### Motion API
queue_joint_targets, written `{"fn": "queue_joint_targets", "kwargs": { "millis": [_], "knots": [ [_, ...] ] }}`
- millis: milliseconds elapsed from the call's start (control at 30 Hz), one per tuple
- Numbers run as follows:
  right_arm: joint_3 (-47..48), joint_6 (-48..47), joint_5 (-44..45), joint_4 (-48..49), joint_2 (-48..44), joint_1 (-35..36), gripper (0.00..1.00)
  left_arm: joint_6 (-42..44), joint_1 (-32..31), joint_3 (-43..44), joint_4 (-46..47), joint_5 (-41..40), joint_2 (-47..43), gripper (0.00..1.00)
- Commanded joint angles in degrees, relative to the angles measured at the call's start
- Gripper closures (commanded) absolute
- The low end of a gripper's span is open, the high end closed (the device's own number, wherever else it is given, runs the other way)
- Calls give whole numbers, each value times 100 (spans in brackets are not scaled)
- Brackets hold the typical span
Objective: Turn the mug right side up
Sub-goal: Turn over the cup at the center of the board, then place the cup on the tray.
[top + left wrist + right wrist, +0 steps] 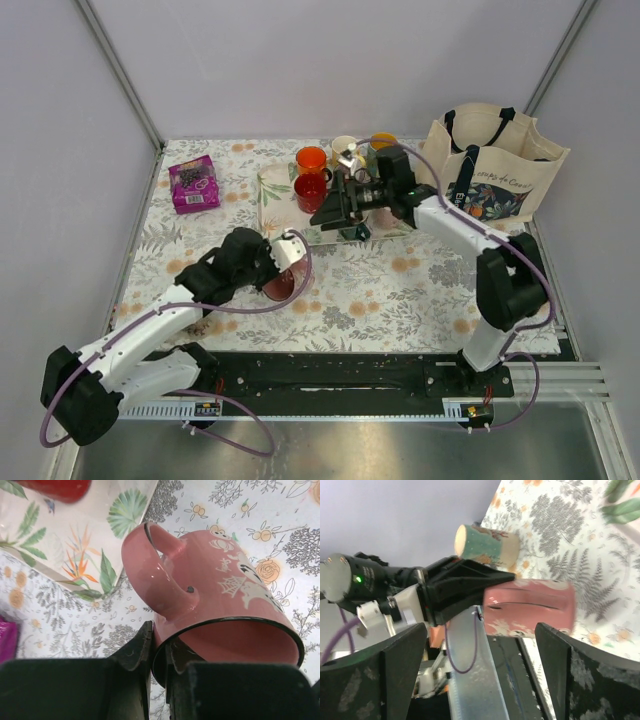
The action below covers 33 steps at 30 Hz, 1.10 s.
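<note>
The mug (225,595) is dusty pink with a black rim and white cobweb print. It lies tilted on its side over the floral cloth, handle up and mouth toward the left wrist camera. My left gripper (160,647) is shut on the mug's rim beside the handle, one finger inside and one outside. From above, the mug (280,284) hangs at the tip of the left gripper (276,266), left of centre. My right gripper (335,210) stands open and empty over the tray's near edge, apart from the mug (530,607), which shows beyond its fingers (405,655).
A leaf-print tray (272,180) at the back carries a red cup (309,190) and an orange cup (311,159). Behind it stand a cream mug (345,147) and a yellow cup (383,142). A tote bag (495,170) stands back right, a purple packet (194,184) back left. A green-and-cream cup (487,545) lies beyond the left arm.
</note>
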Motion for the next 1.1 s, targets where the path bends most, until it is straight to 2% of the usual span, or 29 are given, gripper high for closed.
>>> {"fn": "queue_joint_targets", "kwargs": {
  "millis": [0,133,267,367,567,833,1067],
  "knots": [
    [363,-1903,410,-1990,-821,-442,1,590,30,1053,-289,512,-257,100],
    [750,-3424,1050,-3388,-1295,-592,0,915,187,1554,-850,530,75,100],
    [707,-4375,1693,-3988,-1805,-610,0,943,643,2380,-1616,565,787,100],
    [567,-4736,1983,-4270,-2078,-610,0,662,1100,2916,-1723,591,1323,100],
    [434,-4701,1993,-4428,-2395,-610,1,547,1383,3813,-1758,283,2536,100],
    [426,-4851,2248,-4464,-2421,-610,1,511,1673,4402,-1644,143,3697,100],
    [57,-4728,2169,-4236,-2518,-610,1,468,1963,5175,-2153,266,4567,100]
  ]
}}
